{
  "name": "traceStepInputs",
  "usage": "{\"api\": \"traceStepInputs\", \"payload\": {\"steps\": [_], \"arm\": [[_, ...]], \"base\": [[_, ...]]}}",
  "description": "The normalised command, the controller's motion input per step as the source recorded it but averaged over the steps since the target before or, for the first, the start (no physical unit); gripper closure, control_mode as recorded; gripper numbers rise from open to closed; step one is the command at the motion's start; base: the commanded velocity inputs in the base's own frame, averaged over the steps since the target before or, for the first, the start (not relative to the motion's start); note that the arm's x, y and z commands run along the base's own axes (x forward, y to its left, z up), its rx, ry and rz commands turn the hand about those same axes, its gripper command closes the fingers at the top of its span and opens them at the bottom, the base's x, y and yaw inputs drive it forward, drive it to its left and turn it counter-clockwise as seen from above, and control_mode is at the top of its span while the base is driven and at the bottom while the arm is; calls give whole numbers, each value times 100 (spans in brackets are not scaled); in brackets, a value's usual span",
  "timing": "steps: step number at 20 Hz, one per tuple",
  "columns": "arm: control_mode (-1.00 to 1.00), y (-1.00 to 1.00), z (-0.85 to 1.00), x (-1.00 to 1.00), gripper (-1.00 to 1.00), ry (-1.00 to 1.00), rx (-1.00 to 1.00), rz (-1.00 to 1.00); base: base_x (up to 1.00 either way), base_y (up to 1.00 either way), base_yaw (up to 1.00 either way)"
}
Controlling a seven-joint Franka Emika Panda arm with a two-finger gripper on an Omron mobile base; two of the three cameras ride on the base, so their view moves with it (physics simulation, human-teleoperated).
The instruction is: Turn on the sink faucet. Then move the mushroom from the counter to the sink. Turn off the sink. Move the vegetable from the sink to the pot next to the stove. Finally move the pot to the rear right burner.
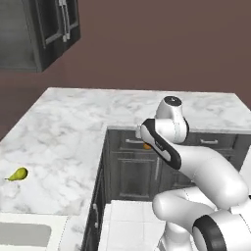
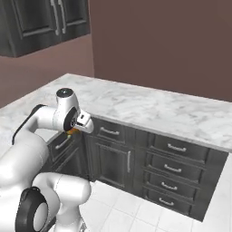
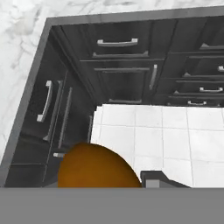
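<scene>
The tool (image 3: 127,181) is clamped on the orange-brown mushroom (image 3: 98,168), carried in the air over the floor (image 3: 157,135) beside the dark cabinets (image 3: 122,65), probably because it travels between bench (image 1: 63,132) and pot.

From my seat I see the white arm folded up tight above its base, elbow bent hard, forearm raised and the wrist turned forward and down toward the cabinet fronts below the counter edge. The gripper (image 2: 74,131) hangs under the wrist, its jaws partly apart and closed on the mushroom (image 3: 98,168), an orange-brown rounded thing. One dark fingertip (image 3: 155,179) shows just beside it.
</scene>
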Motion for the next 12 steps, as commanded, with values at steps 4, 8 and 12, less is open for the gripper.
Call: {"api": "traceStepInputs", "payload": {"steps": [4,8,12], "arm": [[100,0,0,0,100,0,0,0],[100,0,0,0,100,0,0,0],[100,0,0,0,100,0,0,0]], "base": [[0,-34,-46],[0,-37,-46],[0,-36,-46]]}}
